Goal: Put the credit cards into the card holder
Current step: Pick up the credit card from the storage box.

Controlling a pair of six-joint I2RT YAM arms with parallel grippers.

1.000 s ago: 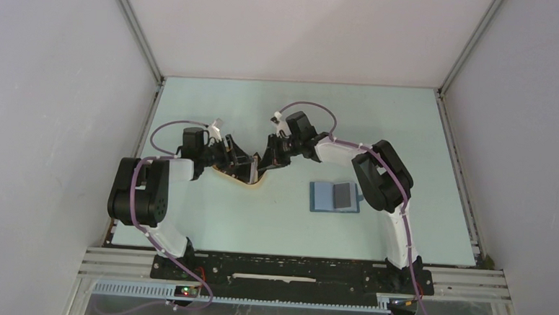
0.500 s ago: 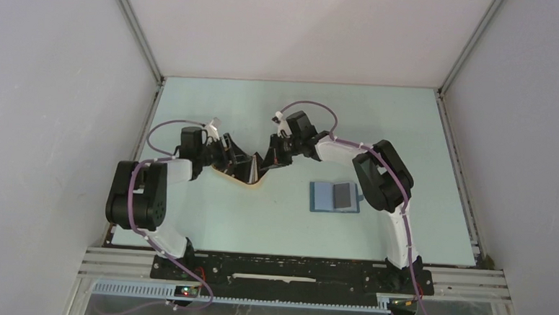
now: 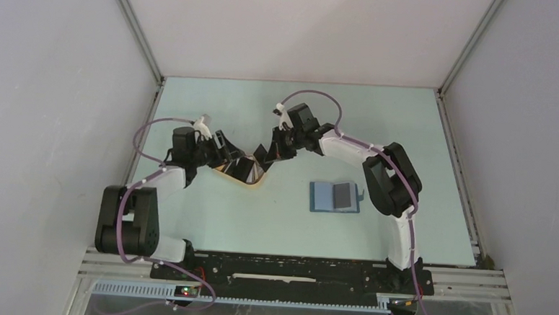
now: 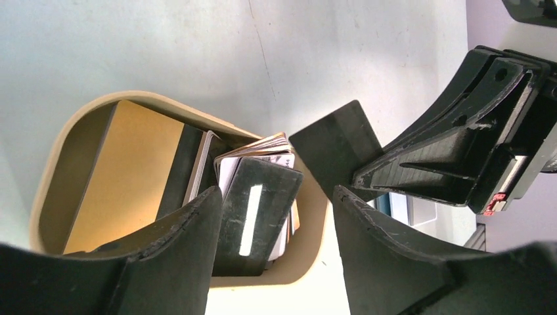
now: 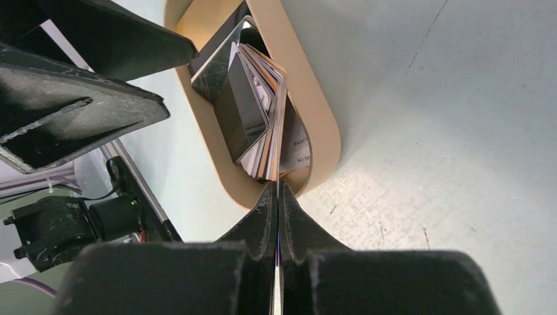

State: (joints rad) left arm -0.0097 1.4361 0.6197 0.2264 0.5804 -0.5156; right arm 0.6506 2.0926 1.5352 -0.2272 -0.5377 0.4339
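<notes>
A stack of credit cards [image 5: 253, 121] stands on edge in a tan oval tray [image 5: 322, 125] at the table's centre left [image 3: 250, 178]. My right gripper [image 5: 277, 190] is shut on one thin card, seen edge-on, at the tray's near end. In the left wrist view this card [image 4: 335, 151] is dark and sits just above the tray rim. My left gripper [image 4: 277, 197] is open and empty, its jaws straddling the stack [image 4: 256, 210]. The teal card holder [image 3: 325, 197] lies open to the right with a dark card [image 3: 342, 195] on its right half.
The two grippers [image 3: 236, 164] [image 3: 263, 158] meet closely over the tray. The right gripper's fingers [image 4: 460, 157] sit just beside the left gripper's right finger. White walls and metal rails enclose the pale green table [image 3: 310, 91].
My left arm has drawn back to the left, its elbow swinging down and outward. My right gripper has shifted slightly up and right, still shut on its card.
</notes>
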